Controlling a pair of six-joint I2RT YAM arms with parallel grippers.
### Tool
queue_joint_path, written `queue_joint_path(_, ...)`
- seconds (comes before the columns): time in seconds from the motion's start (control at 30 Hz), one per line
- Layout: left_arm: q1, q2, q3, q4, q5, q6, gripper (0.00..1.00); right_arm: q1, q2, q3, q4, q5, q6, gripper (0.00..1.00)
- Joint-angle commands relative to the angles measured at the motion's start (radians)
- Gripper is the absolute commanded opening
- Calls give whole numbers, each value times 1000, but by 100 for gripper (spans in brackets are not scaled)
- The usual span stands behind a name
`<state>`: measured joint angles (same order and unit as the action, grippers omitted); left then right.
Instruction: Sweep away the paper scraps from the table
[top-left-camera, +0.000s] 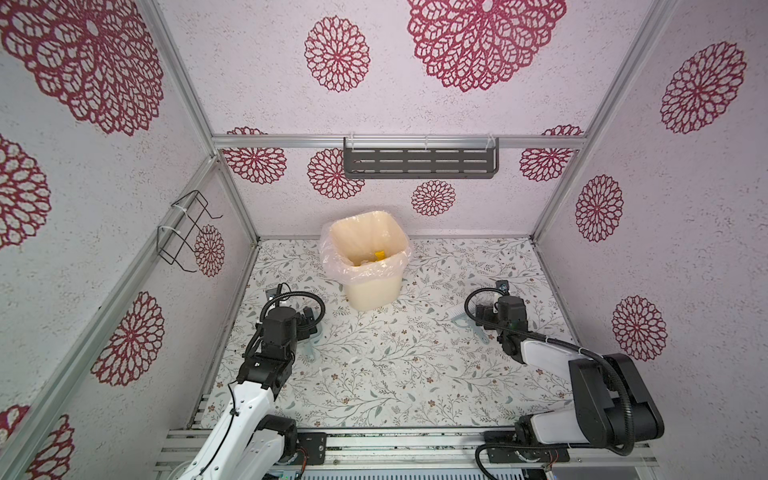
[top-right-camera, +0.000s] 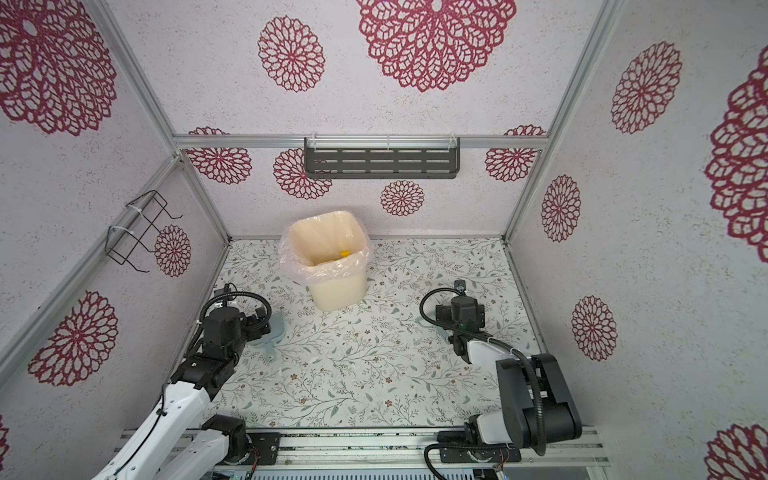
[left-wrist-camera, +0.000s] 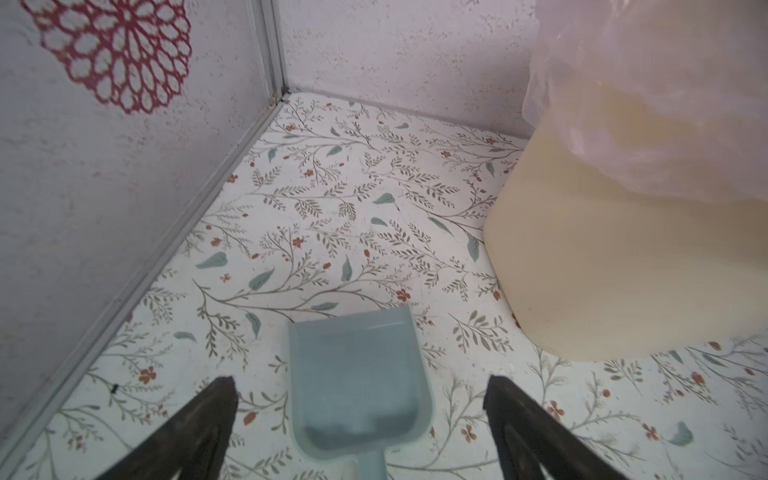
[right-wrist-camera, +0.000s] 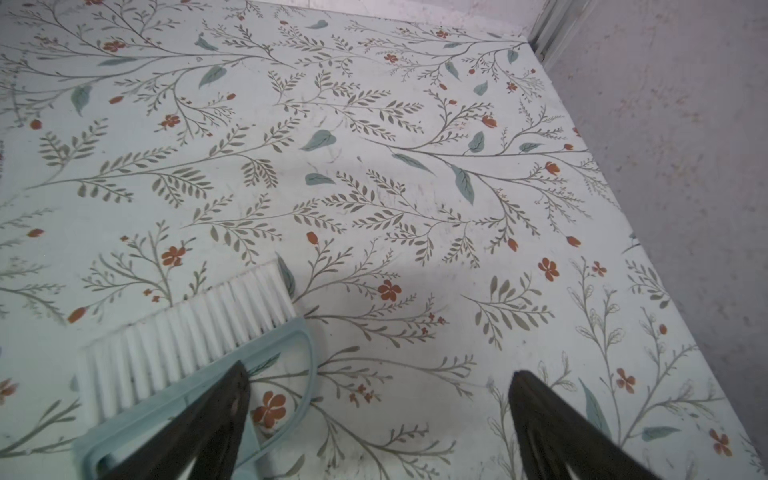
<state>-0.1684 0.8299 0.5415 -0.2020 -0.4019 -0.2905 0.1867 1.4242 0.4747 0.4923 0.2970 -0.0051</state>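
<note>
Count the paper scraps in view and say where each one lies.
1: a yellow paper scrap lies inside the lined bin, seen in both top views. None shows plainly on the table; more may lie hidden deeper in the bin.

A robot lab test cell, dressed as a home corner: aluminium frame posts (top-left-camera: 235, 199) hold lilac wallpapered panels (top-left-camera: 415, 104) around a floral-printed table (top-left-camera: 415, 365) with a lined bin (top-left-camera: 374, 293). A left arm (top-left-camera: 249, 399) and right arm (top-left-camera: 548, 357) are bolted to a metal rail (top-left-camera: 415, 446).
</note>
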Motion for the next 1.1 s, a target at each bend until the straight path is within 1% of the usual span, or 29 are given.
queue_joint_path(0.0, 47, 54, -36, 294, -62, 181, 97, 3, 29, -38, 316, 61, -97, 99)
queue_joint_path(0.07, 84, 113, -68, 426, -31, 228, 97, -3, 60, -64, 404, 85, -107, 99)
queue_joint_path(0.1, 110, 147, -85, 490, -3, 237, 97, -17, 72, -73, 421, 74, -93, 99)
queue_joint_path(0.13, 135, 183, -99, 557, 29, 236, 97, -23, 79, -88, 455, 78, -89, 99)
queue_joint_path(0.2, 167, 255, -122, 670, 75, 228, 97, -42, 66, -109, 478, 50, -68, 99)
queue_joint_path(0.27, 183, 344, -147, 807, 88, 233, 97, -68, 62, -136, 519, 28, -43, 99)
queue_joint_path(0.4, 198, 541, -182, 1066, 87, 238, 97, -138, 77, -193, 631, -74, 9, 99)
queue_joint_path(0.5, 198, 626, -179, 1131, 86, 240, 97, -142, 100, -212, 684, -89, 7, 99)
queue_joint_path(0.67, 209, 713, -215, 1274, 90, 229, 97, -140, 106, -220, 700, -83, 4, 99)
queue_joint_path(0.77, 211, 736, -208, 1284, 98, 229, 97, -129, 113, -236, 739, -49, 1, 99)
queue_joint_path(0.87, 217, 733, -206, 1271, 113, 226, 97, -125, 116, -239, 749, -43, -3, 99)
queue_joint_path(1.07, 219, 732, -202, 1261, 104, 220, 97, -126, 115, -236, 745, -44, 1, 99)
